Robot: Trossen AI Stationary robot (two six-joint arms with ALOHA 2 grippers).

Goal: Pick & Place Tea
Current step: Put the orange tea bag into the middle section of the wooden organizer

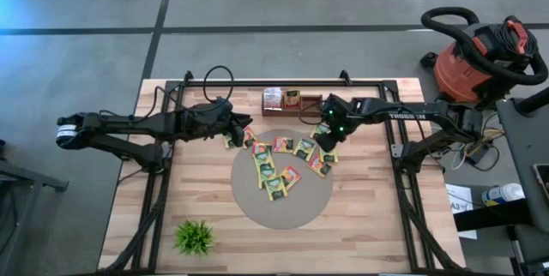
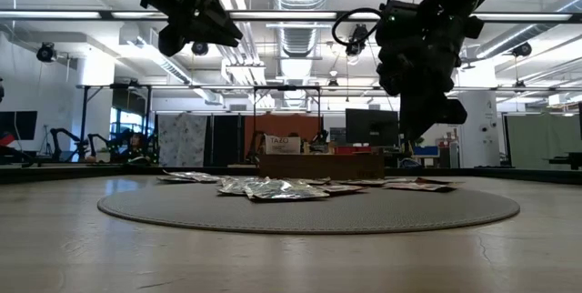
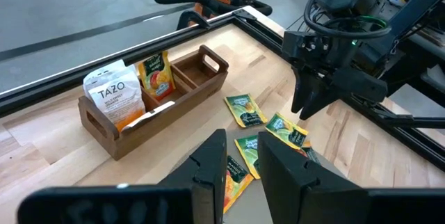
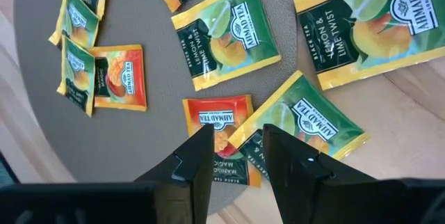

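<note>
Several tea sachets (image 1: 279, 169), mostly yellow-green and a few orange-red, lie flat on the far half of a round grey mat (image 1: 283, 207). My right gripper (image 4: 238, 151) hangs open above the mat's far right edge, over a red sachet (image 4: 219, 120) and a green one (image 4: 306, 123). In the low view it (image 2: 427, 125) is clear of them. My left gripper (image 3: 242, 158) stands open, higher up, over the mat's far left edge (image 1: 233, 132), with nothing between its fingers.
A wooden compartment box (image 3: 153, 106) stands at the table's far edge behind the mat, holding a white TAZO sachet (image 3: 115, 95) and an orange-green one (image 3: 154, 74). A small green plant (image 1: 195, 236) sits near the front left. A red vacuum (image 1: 476, 62) stands off the table's far right.
</note>
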